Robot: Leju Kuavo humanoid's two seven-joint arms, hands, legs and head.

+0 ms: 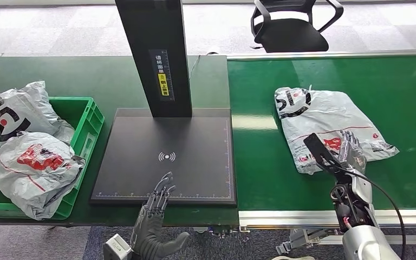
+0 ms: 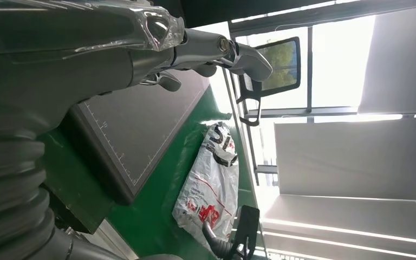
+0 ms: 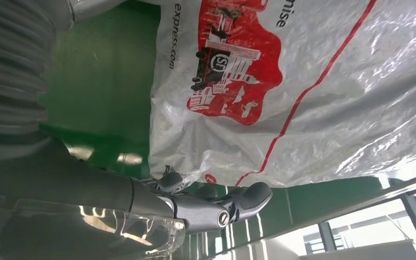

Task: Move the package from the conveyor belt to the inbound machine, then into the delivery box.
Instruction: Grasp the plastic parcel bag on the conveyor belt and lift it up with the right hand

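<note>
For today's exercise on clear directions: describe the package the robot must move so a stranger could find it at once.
Find the green conveyor belt right of the black inbound machine. A grey plastic package with red print lies flat on it, the right hand over its near edge. The other bags sit in the green box on the far left; this one lies alone.

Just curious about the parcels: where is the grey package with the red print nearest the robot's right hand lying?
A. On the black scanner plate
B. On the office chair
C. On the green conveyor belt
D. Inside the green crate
C: the package lies flat on the green conveyor belt, right of the black scanner plate, with the right hand over its near edge.
</note>
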